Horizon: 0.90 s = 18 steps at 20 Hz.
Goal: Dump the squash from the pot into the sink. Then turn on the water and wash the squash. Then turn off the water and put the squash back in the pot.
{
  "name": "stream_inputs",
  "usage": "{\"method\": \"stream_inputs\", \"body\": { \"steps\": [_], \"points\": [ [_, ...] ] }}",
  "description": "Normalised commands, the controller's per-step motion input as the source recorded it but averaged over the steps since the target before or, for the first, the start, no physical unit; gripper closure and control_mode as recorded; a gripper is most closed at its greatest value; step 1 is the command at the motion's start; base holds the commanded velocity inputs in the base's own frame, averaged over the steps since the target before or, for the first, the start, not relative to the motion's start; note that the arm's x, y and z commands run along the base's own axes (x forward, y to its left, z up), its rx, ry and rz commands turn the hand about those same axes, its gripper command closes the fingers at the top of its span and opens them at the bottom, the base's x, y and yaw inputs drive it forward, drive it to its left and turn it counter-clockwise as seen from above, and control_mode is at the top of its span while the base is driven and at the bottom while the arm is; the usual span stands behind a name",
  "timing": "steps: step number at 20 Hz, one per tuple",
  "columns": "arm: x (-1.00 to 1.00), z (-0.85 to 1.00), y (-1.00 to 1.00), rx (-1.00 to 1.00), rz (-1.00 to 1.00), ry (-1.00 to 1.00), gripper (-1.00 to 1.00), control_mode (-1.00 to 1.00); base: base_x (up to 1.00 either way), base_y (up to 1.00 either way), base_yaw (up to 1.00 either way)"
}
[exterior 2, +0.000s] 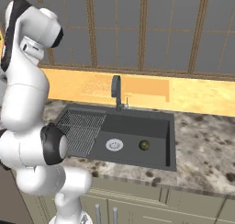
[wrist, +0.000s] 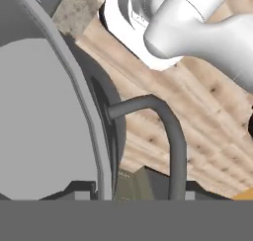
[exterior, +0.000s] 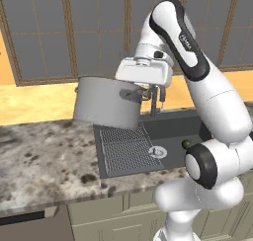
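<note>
Gripper (exterior: 147,93) clamped on rim of pot (exterior: 106,102), holding it in the air, tilted, above the ribbed left part of the sink (exterior 2: 133,124). Squash (exterior 2: 144,145) lies in basin, right of the drain (exterior 2: 114,145).

No text can be read for certain. The robot arm (exterior: 185,40) carries a small pale marking on its dark upper band, too blurred to make out. No other labels, numbers or signs appear.
</note>
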Motion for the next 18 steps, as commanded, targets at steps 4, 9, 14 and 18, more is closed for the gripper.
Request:
{"method": "stream_inputs", "body": {
  "steps": [4, 9, 14, 18],
  "points": [
    [0.00, -0.67, 0.79, -0.43, 0.10, -0.08, 1.00, -1.00, 0.00, 0.00, 0.00],
    [-0.07, -0.75, 0.65, -0.22, 0.12, -0.20, 1.00, -1.00, 0.00, 0.00, 0.00],
    [-0.02, -0.64, 0.48, -0.02, 0.13, -0.36, 1.00, -1.00, 0.00, 0.00, 0.00],
    [0.00, -0.57, 0.36, 0.00, 0.13, -0.39, 1.00, -1.00, 0.00, 0.00, 0.00]
  ]
}}
